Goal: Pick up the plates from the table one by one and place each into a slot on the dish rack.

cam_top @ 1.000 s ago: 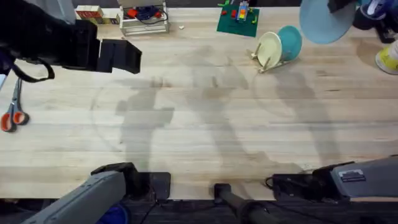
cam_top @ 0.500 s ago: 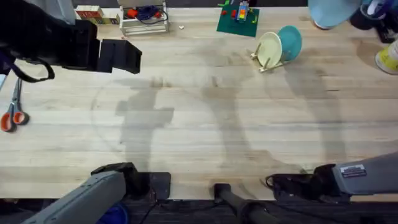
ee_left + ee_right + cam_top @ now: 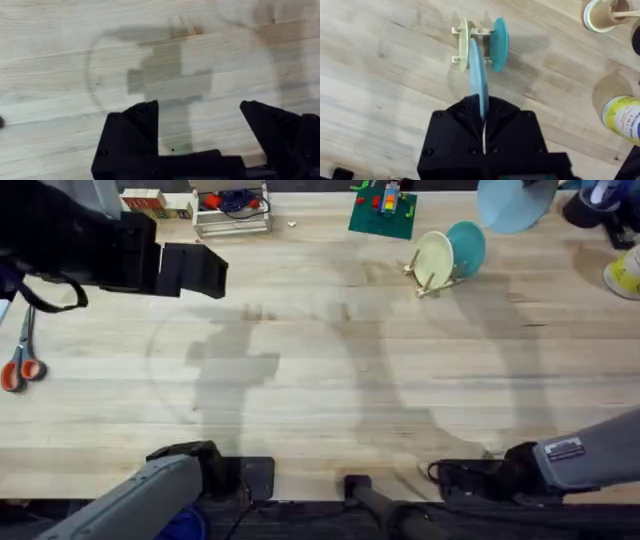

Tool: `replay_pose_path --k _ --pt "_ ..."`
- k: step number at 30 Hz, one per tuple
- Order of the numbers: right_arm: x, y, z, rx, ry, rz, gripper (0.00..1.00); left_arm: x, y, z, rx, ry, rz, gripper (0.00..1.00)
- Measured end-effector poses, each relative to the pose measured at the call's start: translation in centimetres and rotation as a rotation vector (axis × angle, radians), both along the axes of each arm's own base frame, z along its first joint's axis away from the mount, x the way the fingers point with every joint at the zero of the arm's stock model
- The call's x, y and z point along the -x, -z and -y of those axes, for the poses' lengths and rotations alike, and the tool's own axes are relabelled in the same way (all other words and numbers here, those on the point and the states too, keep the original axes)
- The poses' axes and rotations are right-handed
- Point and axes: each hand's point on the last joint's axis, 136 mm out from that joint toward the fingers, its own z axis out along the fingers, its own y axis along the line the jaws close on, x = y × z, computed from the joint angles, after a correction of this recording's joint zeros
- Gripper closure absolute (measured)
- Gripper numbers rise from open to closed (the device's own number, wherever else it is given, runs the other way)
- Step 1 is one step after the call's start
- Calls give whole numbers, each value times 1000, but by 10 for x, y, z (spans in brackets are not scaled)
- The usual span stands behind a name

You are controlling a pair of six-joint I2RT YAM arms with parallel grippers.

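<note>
The right gripper [image 3: 483, 117] is clamped tight on the upper edge of the pale sky blue plate [image 3: 479, 75], which hangs edge-on from its fingers. In the overhead view this plate [image 3: 512, 204] hangs in the air at about 1 o'clock, high over the far right part of the table [image 3: 320, 370], just beyond the dish rack [image 3: 432, 278].

The left gripper [image 3: 200, 132] hangs over bare planks with its jaws spread wide and nothing between them. In the overhead view the left arm shows large and dark at about 10 o'clock.

No writing can be read. A white label sits on the right arm [image 3: 565, 450] near the bottom edge, at about 5 o'clock, but its print is too small to make out. A can with a yellow and white wrapper [image 3: 622, 118] stands well to the side of the rack; its lettering is blurred.

The dish rack holds two plates upright in its slots: the cream-yellow plate [image 3: 433, 258] and the teal plate [image 3: 466, 248], side by side. From the right wrist, the blue plate lines up with the gap between them. A white wire-frame stand [image 3: 232, 218] at about 11 o'clock holds red and blue items. A paper cup [image 3: 601, 14] has a wooden stick in it. Orange-handled scissors [image 3: 20, 360] lie at 9 o'clock on the table.
</note>
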Motion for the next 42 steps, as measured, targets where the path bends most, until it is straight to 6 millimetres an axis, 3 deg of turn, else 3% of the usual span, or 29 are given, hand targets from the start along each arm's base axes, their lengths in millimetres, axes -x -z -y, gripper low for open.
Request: replay_pose_path --k 15,31,42 --pt "2 1 12 13 3 -7 970 0 0 0 0 0 0 6" --pt "1 1 12 28 -28 -4 970 0 0 0 0 0 0 6" --pt "-16 23 12 28 -32 -49 970 0 0 0 0 0 0 6"
